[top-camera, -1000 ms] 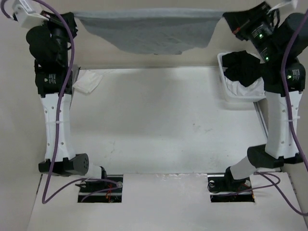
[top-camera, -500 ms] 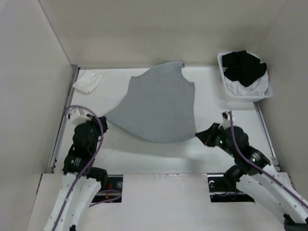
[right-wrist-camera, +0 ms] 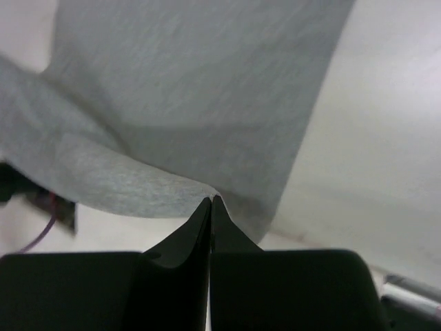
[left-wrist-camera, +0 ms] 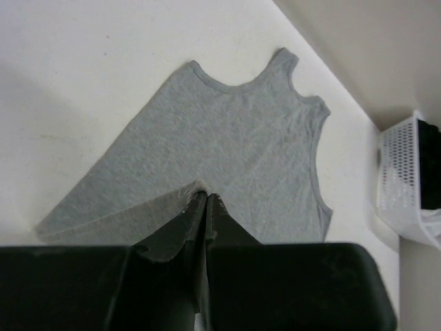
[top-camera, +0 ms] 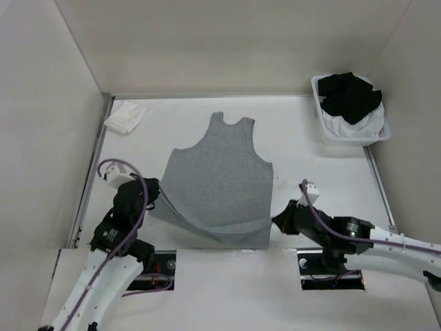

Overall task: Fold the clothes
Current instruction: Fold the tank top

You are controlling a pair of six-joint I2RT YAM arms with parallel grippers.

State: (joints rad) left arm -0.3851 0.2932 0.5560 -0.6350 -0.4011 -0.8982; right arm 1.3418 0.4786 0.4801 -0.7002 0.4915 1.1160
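Pinching grey tank top (top-camera: pixel 219 181) by hem corners: left gripper (left-wrist-camera: pixel 205 198) lower left, right gripper (right-wrist-camera: pixel 211 201) lower right. Lying mostly flat on table (top-camera: pixel 317 172), neckline toward top of frame.

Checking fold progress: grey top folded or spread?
Spread, unfolded: the grey top lies mostly flat, straps far; only its near hem is raised, held by the left gripper and right gripper.

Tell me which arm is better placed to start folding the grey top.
Left, narrowly: left gripper and right gripper each pinch a hem corner, but the left looks straight along the flat grey top.
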